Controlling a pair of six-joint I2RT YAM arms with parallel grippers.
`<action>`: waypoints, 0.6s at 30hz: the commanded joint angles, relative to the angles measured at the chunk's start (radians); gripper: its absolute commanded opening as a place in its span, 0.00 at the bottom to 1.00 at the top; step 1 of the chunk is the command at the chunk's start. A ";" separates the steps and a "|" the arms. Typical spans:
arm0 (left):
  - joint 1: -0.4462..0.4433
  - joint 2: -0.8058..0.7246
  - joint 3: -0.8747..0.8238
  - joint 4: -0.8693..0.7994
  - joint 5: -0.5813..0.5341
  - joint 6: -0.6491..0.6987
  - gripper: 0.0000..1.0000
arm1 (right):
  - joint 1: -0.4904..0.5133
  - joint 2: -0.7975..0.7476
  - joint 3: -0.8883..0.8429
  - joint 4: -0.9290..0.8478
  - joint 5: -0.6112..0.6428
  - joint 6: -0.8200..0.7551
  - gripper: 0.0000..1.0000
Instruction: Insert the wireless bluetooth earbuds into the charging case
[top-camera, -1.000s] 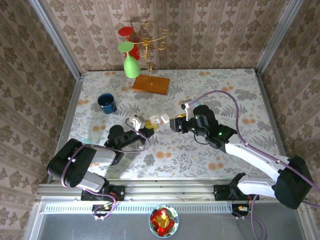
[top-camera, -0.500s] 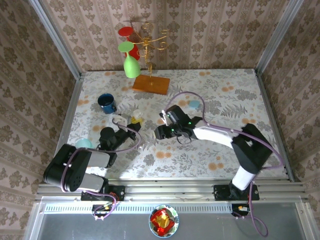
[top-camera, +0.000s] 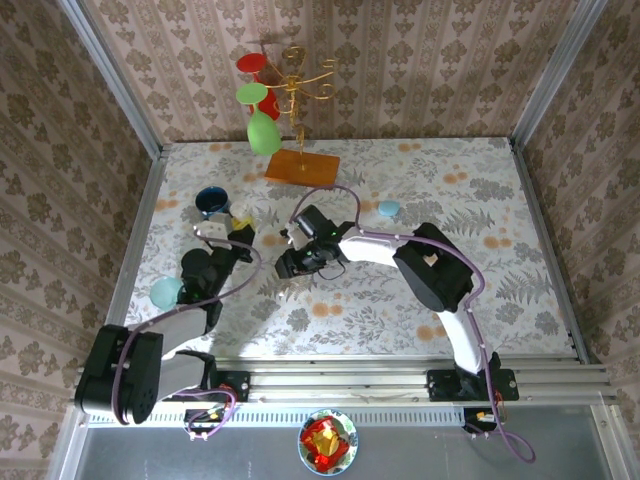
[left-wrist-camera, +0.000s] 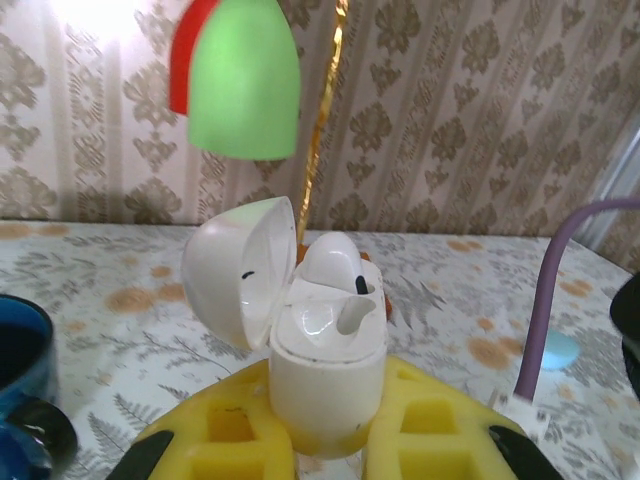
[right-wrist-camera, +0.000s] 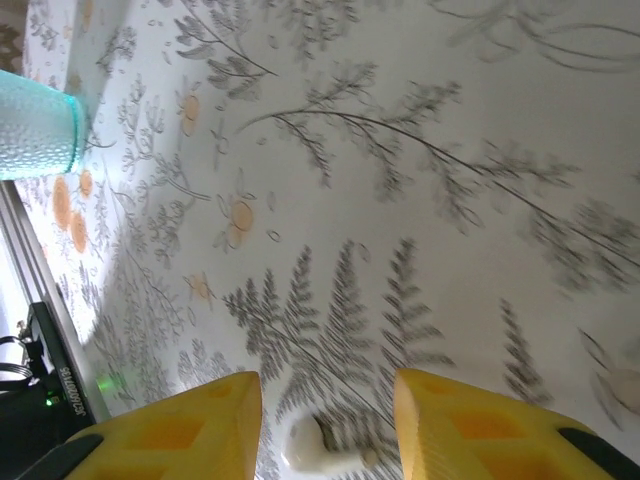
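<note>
Floral cloth is covering the table (top-camera: 399, 299) inside the wallpapered booth, and the layout on it is changing fast. A second ago the two grippers were meeting near the centre of the overhead view. Now the left gripper (left-wrist-camera: 325, 440) is sitting back in the upper left, just beside the blue mug (top-camera: 212, 203). The right arm is stretching across to centre-left, with the right gripper (right-wrist-camera: 325, 400) pointing down at the cloth.

The left gripper is clamping the charging case (left-wrist-camera: 325, 365) upright between its yellow pads, with the lid hanging open to the left. One seated earbud (left-wrist-camera: 333, 262) is resting in the far socket, while the near socket is appearing empty.

In the right wrist view, a loose earbud (right-wrist-camera: 312, 447) is lying on the cloth at the bottom centre of the frame, between the right gripper's pads. Those jaws are standing apart and narrowing, with a gap showing on each side of the bud, so nothing is being held yet.

The job is looking about half done: the right arm is going for the second bud, and the open case is waiting for it to be carried over.
</note>
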 joint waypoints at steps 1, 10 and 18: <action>0.028 -0.039 0.027 -0.069 -0.024 0.010 0.05 | 0.016 0.059 0.066 -0.047 -0.053 -0.008 0.41; 0.063 -0.070 0.018 -0.079 -0.017 0.018 0.05 | 0.050 0.076 0.094 -0.161 -0.016 -0.069 0.41; 0.094 -0.069 0.011 -0.077 -0.019 0.033 0.05 | 0.078 -0.017 -0.011 -0.196 0.021 -0.094 0.42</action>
